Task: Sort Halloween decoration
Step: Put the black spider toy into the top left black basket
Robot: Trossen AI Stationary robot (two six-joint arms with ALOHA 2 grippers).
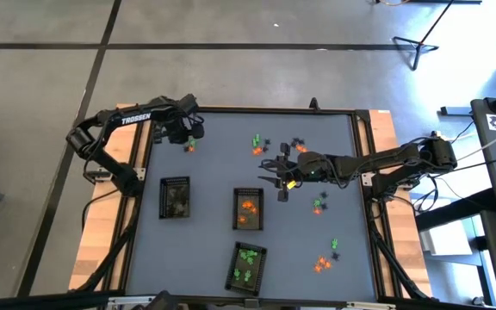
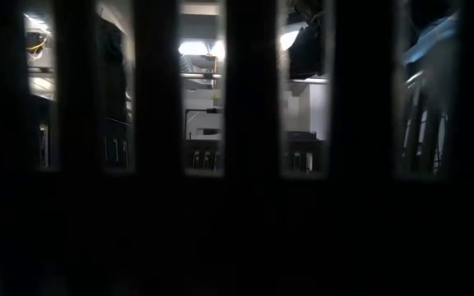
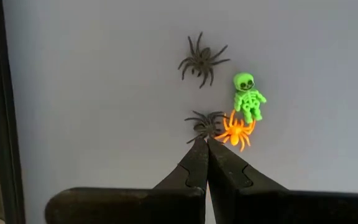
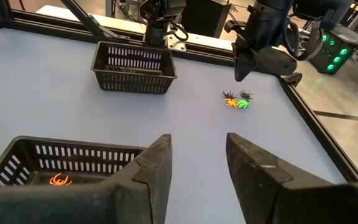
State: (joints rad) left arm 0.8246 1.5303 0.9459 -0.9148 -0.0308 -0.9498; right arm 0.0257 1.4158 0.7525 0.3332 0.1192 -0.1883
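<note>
Tiny orange, green and black trinkets lie scattered on the grey table (image 1: 213, 172). My left gripper (image 3: 202, 140) is shut and hovers near the far left corner, its tips just above a black spider (image 3: 202, 123), an orange spider (image 3: 236, 130), a green skeleton (image 3: 248, 97) and a second black spider (image 3: 202, 60). My right gripper (image 4: 197, 163) is open and empty above mid-table, next to the tray with orange pieces (image 1: 248, 209). That tray (image 4: 17, 163) holds an orange spider (image 4: 60, 180). From the right wrist view, the left gripper (image 4: 238, 76) hangs clear of the small cluster (image 4: 237, 99).
A tray with dark pieces (image 1: 175, 196) sits left of centre; a tray with green pieces (image 1: 248, 265) stands at the near edge. More trinkets lie at the far middle (image 1: 261, 145), right of centre (image 1: 319, 205) and near right (image 1: 321, 264). Dark vertical bars fill the low view.
</note>
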